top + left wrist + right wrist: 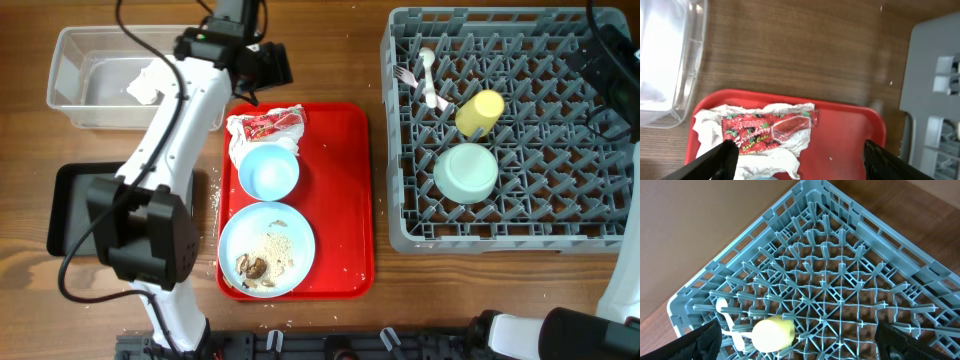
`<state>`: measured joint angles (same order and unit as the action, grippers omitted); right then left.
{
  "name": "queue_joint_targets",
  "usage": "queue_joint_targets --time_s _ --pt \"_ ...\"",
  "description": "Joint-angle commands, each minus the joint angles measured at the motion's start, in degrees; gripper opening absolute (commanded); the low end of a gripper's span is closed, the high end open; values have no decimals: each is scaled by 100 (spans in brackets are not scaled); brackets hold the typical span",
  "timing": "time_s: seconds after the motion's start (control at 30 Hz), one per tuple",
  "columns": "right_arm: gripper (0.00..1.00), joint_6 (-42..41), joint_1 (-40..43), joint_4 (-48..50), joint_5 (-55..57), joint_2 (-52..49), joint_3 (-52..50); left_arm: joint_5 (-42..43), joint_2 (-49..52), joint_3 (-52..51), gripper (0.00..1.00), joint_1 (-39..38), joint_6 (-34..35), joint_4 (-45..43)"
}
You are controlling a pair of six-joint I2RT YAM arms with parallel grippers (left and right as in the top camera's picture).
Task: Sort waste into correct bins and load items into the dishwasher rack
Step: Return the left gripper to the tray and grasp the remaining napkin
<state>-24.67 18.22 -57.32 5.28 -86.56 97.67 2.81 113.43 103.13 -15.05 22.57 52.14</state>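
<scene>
The red-and-white wrapper (pixel 265 125) lies at the far end of the red serving tray (pixel 345 200); it also shows in the left wrist view (pixel 767 130). My left gripper (pixel 265 65) (pixel 800 165) hangs open and empty above it. The small light blue bowl (pixel 268 170) and the large light blue plate (pixel 267 250), which carries crumbs and brown bits, sit on the tray. A white napkin (pixel 147 85) lies in the clear tub (pixel 75 60). The rack (pixel 510 215) holds the yellow cup (pixel 480 112) (pixel 771 334), mint bowl (pixel 466 172), and fork and spoon (pixel 425 75). My right gripper (pixel 800 342) is open over the rack.
The shallow black tray (pixel 65 205) sits at the left, partly under my left arm. Crumbs lie on the wood by the red tray's left edge (pixel 213 190). In the left wrist view the clear tub (pixel 687 75) is at left and the rack's wall (pixel 932 75) at right.
</scene>
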Motion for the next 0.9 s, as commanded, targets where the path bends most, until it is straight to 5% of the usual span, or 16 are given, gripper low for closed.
queue_joint_targets --time_s 0.0,0.7,0.77,0.87 --pt "100 -83 -2 9 118 -50 -2 -291 461 -7 80 -72 -149 94" --pt "100 -83 -2 9 118 -50 -2 83 2048 -7 77 -103 -286 -240" --pt "100 -83 -2 9 118 -50 -2 131 2120 -7 69 -105 -289 -229" --pt "100 -83 -2 9 118 -50 -2 210 2138 -7 43 -133 -289 -168"
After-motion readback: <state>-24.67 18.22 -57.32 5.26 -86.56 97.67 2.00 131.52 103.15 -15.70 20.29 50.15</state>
